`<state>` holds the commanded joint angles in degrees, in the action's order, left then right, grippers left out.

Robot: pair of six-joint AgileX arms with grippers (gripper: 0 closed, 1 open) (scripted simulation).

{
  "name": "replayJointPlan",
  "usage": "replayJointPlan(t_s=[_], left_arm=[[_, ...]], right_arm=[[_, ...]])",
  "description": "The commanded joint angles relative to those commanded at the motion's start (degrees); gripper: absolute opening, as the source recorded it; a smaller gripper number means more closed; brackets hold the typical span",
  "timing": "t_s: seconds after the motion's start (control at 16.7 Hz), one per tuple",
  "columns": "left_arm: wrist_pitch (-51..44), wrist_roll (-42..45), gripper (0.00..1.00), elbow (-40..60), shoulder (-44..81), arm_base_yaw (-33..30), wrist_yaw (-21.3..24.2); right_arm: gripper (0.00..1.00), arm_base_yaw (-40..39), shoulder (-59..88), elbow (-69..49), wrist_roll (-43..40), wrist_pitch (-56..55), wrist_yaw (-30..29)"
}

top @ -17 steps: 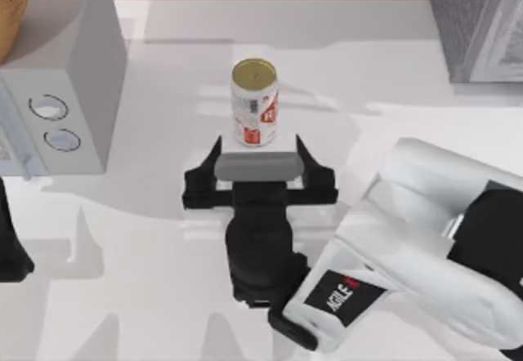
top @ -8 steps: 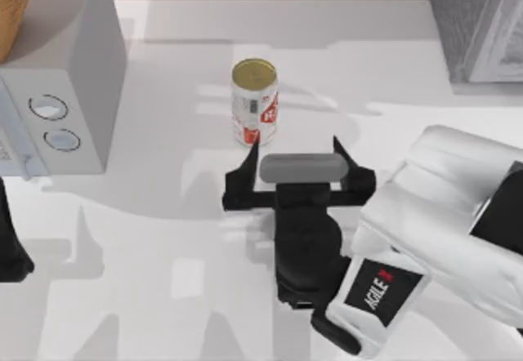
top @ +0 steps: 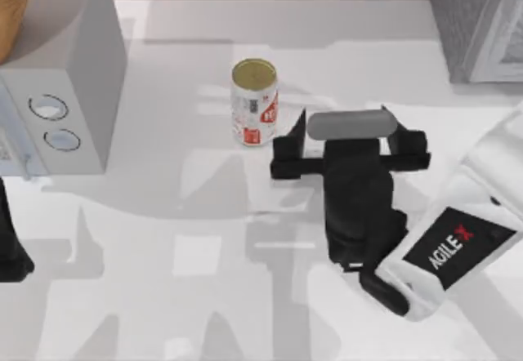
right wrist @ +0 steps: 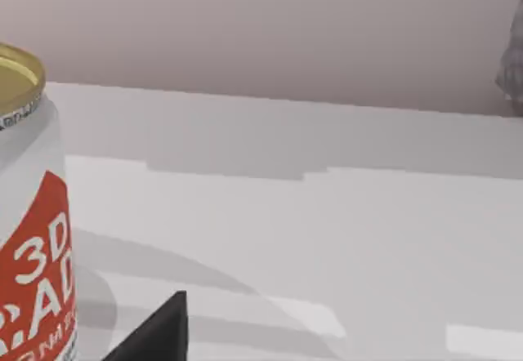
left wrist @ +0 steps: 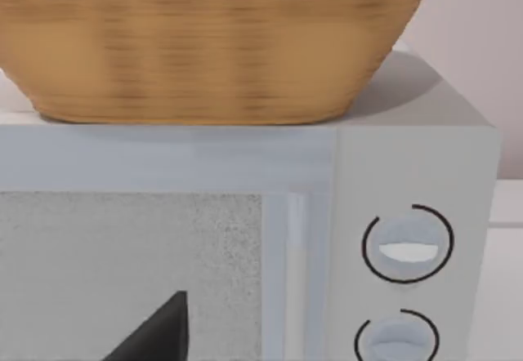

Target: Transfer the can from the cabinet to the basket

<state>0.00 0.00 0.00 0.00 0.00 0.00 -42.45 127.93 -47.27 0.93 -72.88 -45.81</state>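
Observation:
The can (top: 254, 100) stands upright on the white table, white-silver with red patches and a gold top; it looms close in the right wrist view (right wrist: 33, 214). My right gripper (top: 344, 114) is open and empty, just right of the can and not touching it. One of its dark fingertips (right wrist: 159, 332) shows beside the can. The cabinet (top: 478, 18) is the dark speckled box at the far right corner. The orange-brown basket (top: 10, 10) sits on the pale box at the far left and shows ribbed in the left wrist view (left wrist: 204, 42).
A pale grey box with two round dials (top: 65, 75) stands at the left under the basket, its front close in the left wrist view (left wrist: 409, 247). My left arm (top: 10, 251) is parked at the left edge, one fingertip (left wrist: 163, 332) off-centre before that box.
My right gripper has moved to the right and slightly toward the far side, from in front of the can to beside it. The can has stayed put.

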Motion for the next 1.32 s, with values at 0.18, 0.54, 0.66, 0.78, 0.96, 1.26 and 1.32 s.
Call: replayJointPlan(t_s=[0.18,0.54,0.66,0.78,0.96,1.26,1.32], left_arm=[[0.00,0.00,1.00,0.00,0.00,0.00,0.00],[0.00,0.00,1.00,0.00,0.00,0.00,0.00],[0.00,0.00,1.00,0.00,0.00,0.00,0.00],[0.00,0.00,1.00,0.00,0.00,0.00,0.00],[0.00,0.00,1.00,0.00,0.00,0.00,0.00],[0.00,0.00,1.00,0.00,0.00,0.00,0.00],[0.00,0.00,1.00,0.00,0.00,0.00,0.00]], right_arm=[[1.00,7.56,-14.26,7.18,-0.12,11.68,6.25],[1.00,23.61,-56.72,23.67,-0.41,38.26,21.31],[1.00,28.35,-72.25,28.92,-0.50,46.42,26.37],[1.00,32.49,-86.77,33.69,-0.60,53.75,31.10],[1.00,37.34,-104.96,39.68,-0.73,62.74,37.27],[1.00,41.74,-123.71,45.96,-0.89,71.26,44.22],[1.00,42.09,-125.65,46.58,-0.91,72.03,44.96]])
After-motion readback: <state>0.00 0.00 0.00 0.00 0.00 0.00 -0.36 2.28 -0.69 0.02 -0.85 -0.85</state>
